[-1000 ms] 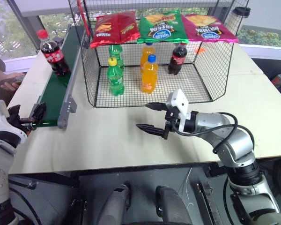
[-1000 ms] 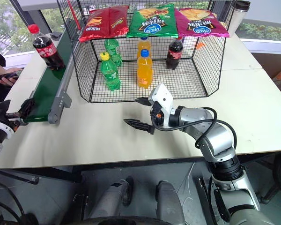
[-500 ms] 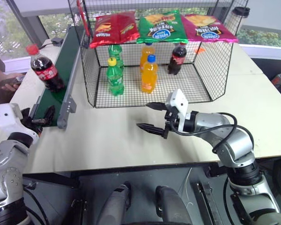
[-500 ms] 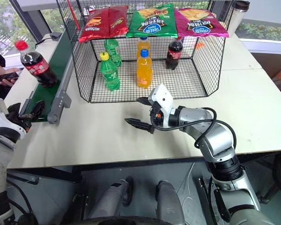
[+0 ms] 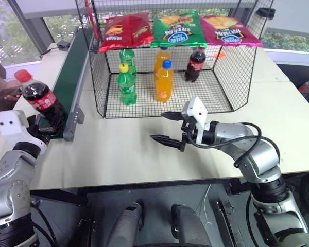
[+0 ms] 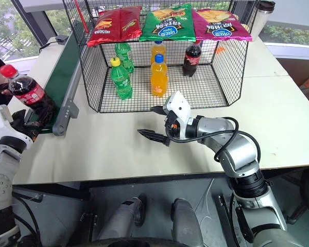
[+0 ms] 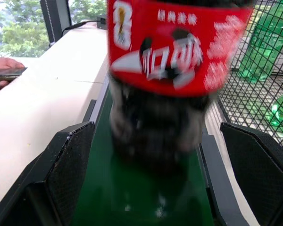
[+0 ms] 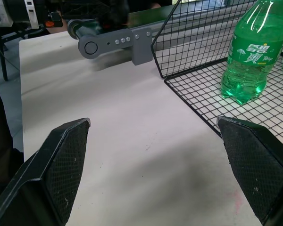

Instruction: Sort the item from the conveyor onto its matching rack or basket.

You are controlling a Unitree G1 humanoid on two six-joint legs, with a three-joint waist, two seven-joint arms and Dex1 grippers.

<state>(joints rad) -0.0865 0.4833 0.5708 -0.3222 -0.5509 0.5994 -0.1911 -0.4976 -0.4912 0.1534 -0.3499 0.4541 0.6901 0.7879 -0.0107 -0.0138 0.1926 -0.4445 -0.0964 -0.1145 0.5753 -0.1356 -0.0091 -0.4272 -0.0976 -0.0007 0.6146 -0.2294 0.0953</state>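
left wrist view, cola bottle (image 7: 170,70) between spread left gripper (image 7: 167,179) fingers, right gripper (image 5: 165,127) released

Pale beige table (image 5: 278,110) before daylit windows (image 5: 5,36) with green trees (image 6: 1,23) outside

Black wire-mesh cage (image 5: 232,72) (glossy plastic bottles (image 5: 164,82))

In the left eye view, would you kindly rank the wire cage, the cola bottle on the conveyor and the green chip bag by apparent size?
1. Wire cage
2. Cola bottle, though nearness to the camera enlarges it
3. Green chip bag, looking close to the bottle in size
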